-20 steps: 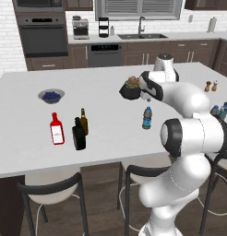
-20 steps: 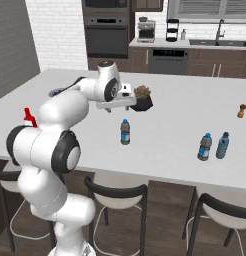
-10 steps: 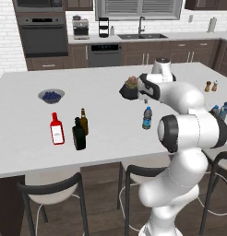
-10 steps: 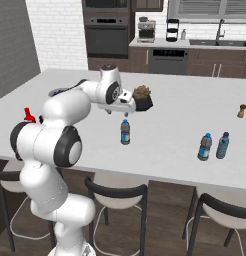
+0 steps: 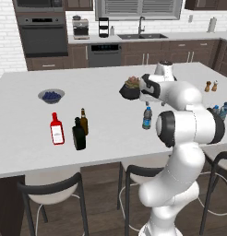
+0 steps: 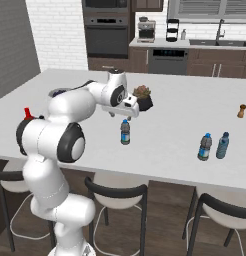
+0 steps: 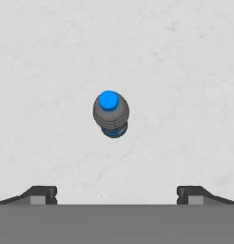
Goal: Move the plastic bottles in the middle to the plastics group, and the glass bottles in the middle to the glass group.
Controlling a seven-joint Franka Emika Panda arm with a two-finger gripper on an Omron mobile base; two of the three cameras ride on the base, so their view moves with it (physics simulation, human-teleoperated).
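White marble tabletop (image 5: 101, 115) spans a dark-cabinet kitchen, with an oven and sink behind. At its left, in the left base view, a bowl of berries (image 5: 51, 96) sits behind the red bottle (image 5: 56, 129), which stands near the squat black bottle (image 5: 79, 134) and the slim brown bottle (image 5: 83, 121), those two just beside each other. Toward the middle, a dark pot with a plant (image 5: 130, 88) stands beyond a lone plastic bottle (image 5: 147, 118), upright on bare marble. The hand (image 7: 116, 191) hovers above this bottle, looking straight down on its blue cap, its two fingertips (image 7: 42, 193) spread wide and gripping nothing. At the right edge, two more blue-labelled water bottles (image 6: 212, 146) stand side by side, well apart from the lone one, with a pair of small shakers (image 5: 210, 85) farther back.
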